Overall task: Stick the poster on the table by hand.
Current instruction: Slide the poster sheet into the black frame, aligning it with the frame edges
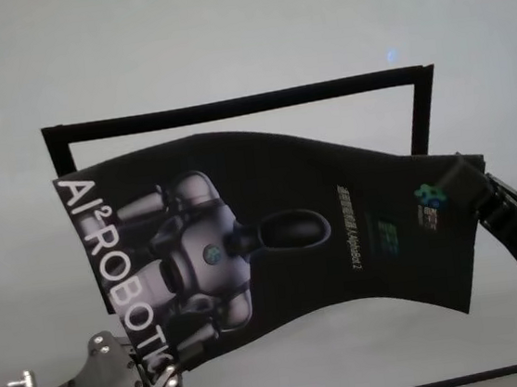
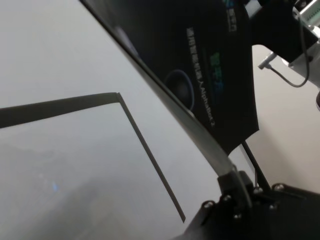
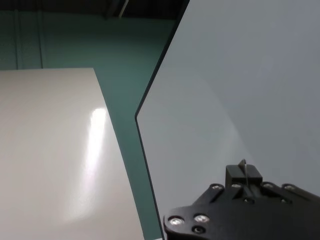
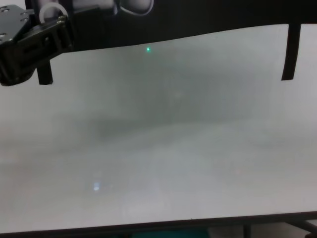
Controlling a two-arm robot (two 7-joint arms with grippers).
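The poster (image 1: 273, 238) is a black glossy sheet with a grey robot figure and white letters. It hangs curved above the table (image 1: 222, 39), held at two ends. At the near left, my left gripper (image 1: 163, 380) is shut on the poster's lettered corner. The left wrist view shows that gripper (image 2: 235, 187) clamping the sheet's thin edge (image 2: 200, 135). On the right, my right gripper (image 1: 473, 190) is shut on the poster's other end. In the chest view the poster's lower edge (image 4: 198, 17) spans the top, with the left gripper (image 4: 34, 44) at the upper left.
Narrow black tape strips (image 1: 239, 104) mark a frame on the table, behind and beneath the poster, with short side pieces (image 1: 418, 115). The right wrist view shows the table's dark edge (image 3: 145, 150), teal floor (image 3: 125, 100) and another white surface (image 3: 50, 150) beyond.
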